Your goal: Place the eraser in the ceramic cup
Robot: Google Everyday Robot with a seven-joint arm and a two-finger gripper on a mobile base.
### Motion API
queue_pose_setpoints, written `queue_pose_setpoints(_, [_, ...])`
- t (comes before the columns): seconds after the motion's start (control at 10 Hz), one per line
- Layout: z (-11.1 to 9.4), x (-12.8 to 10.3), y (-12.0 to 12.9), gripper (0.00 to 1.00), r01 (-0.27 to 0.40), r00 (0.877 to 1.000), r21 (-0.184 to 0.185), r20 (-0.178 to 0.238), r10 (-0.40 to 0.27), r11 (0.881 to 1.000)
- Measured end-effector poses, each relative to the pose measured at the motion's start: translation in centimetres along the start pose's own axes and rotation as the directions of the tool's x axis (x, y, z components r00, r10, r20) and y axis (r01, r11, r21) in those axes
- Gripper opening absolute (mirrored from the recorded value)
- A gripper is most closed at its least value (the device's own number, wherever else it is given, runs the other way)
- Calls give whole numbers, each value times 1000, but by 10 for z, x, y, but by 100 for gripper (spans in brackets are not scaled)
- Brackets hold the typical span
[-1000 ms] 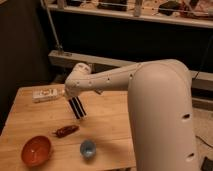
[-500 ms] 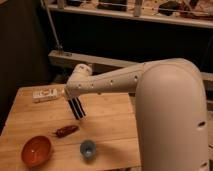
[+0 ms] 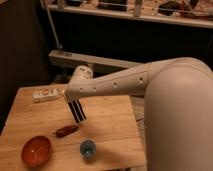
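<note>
The eraser, a black oblong block with white lengthwise stripes, hangs nearly upright from the end of my white arm. My gripper holds its top end; the wrist housing mostly covers the gripper. The eraser hangs above the middle of the wooden table. The ceramic cup, small, round and pale blue, stands near the table's front edge, below and slightly right of the eraser's lower end, well apart from it.
A reddish-brown lumpy thing lies just below and left of the eraser. An orange bowl stands at the front left. A white labelled box lies at the table's back left. My big arm covers the right side.
The gripper and eraser have risen slightly above the table. The arm's upper part has swung and now fills more of the right side. The things on the table have not moved.
</note>
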Motion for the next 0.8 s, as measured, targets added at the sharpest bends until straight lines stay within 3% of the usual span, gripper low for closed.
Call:
queue_pose_setpoints(0.5, [-42,1,18,35,35,999,45,2,-35,998])
queue_pose_setpoints(0.8, [-67,16,26,35,55,999,65,-5,-55,996])
